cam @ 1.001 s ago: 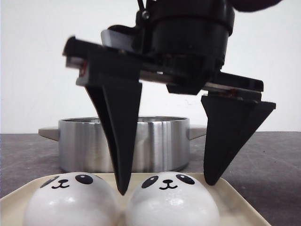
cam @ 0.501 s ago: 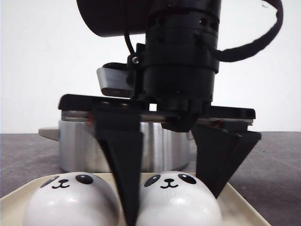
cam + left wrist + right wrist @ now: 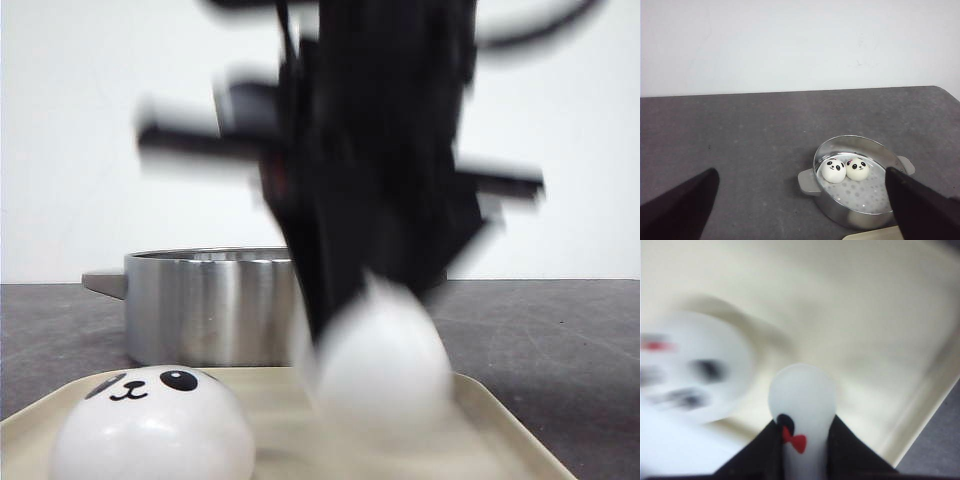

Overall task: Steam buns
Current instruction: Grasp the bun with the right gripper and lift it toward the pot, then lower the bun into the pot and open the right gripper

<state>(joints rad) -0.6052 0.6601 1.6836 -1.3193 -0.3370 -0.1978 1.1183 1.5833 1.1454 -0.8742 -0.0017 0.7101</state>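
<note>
The right gripper [image 3: 801,440] squeezes a white bun [image 3: 383,362] just above the cream tray [image 3: 500,425]. Another bun [image 3: 150,425] sits beside it. Behind stands a metal pot [image 3: 855,180] holding two buns [image 3: 845,169] on the dark table [image 3: 740,140]. The left gripper [image 3: 800,210] is spread apart. Beyond is a white wall [image 3: 790,45].

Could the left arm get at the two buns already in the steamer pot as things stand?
Probably yes: the left gripper is open above the table, and the pot has no lid, its two buns exposed with nothing between.
</note>
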